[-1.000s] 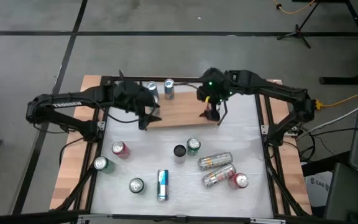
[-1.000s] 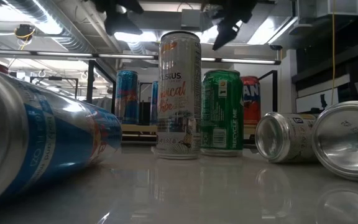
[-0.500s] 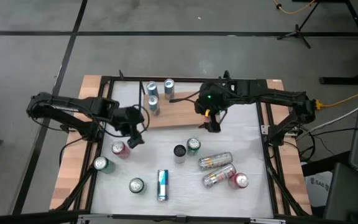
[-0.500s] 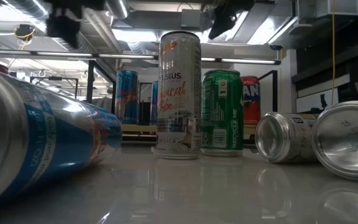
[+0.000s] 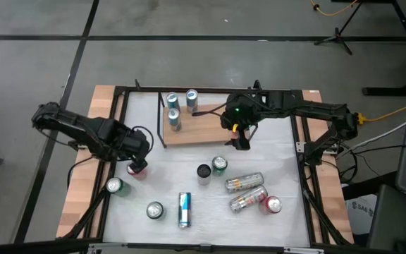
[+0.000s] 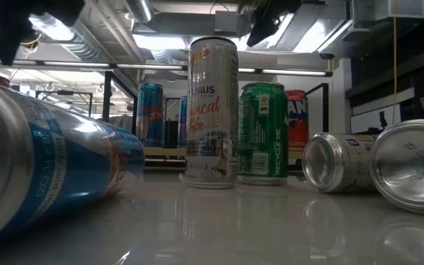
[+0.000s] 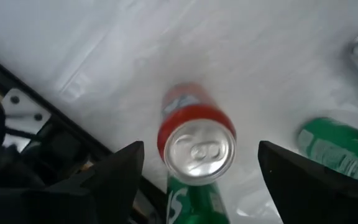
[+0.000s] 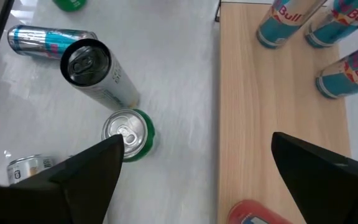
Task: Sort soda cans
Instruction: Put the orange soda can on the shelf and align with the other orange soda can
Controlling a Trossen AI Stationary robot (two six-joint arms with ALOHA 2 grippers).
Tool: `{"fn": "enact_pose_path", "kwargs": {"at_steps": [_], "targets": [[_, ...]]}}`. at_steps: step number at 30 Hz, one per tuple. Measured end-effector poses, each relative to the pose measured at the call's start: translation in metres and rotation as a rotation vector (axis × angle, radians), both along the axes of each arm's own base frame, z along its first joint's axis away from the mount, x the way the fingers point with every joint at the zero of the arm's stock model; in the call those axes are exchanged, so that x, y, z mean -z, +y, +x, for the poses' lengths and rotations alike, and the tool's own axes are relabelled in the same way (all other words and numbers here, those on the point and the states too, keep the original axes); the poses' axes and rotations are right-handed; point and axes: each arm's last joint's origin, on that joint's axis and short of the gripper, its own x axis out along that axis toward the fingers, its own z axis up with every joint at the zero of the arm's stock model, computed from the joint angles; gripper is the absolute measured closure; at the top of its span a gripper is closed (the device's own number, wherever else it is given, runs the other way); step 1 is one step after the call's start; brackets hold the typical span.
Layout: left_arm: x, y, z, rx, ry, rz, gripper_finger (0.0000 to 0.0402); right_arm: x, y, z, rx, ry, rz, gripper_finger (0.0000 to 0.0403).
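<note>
Red soda can (image 7: pixel 196 134) stands beneath the left end effector's (image 5: pixel 138 162) wide-spread fingers.

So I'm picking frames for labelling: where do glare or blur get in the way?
Low view: the nearest lying blue can looms soft and oversized, and ceiling lights glare behind. Left wrist view: the red can is slightly soft. High view: evenly lit.

Left gripper (image 5: pixel 138 159) hovers over a red can (image 5: pixel 137 169).

The tall white can (image 6: pixel 212 110) standing mid-table reads "sius", "ical" and "ibe" down its side. Just beside it, the green can (image 6: pixel 263 132) carries "RECYCLE ME" vertically. The blue-and-silver cans (image 8: pixel 347 71) on the wooden board (image 8: pixel 253 124) show "Bull".
</note>
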Motion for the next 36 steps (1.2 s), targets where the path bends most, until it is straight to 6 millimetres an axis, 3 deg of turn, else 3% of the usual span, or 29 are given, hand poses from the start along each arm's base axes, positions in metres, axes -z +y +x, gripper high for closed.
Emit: {"fn": "enact_pose_path", "kwargs": {"at_steps": [10,22,36], "targets": [[0.000,-0.020,-0.007,0.030,-0.016,0.044,0.0096,0.002,0.000,0.001,0.001,0.004,0.001,0.0006],[0.000,-0.031,-0.011,-0.022,-0.052,0.097,0.0096,0.002,0.000,0.000,0.002,0.005,0.002,0.0006],[0.018,-0.040,0.006,-0.014,0.066,0.151,0.0096,0.002,0.000,0.000,0.002,0.006,0.002,0.0006]]}}
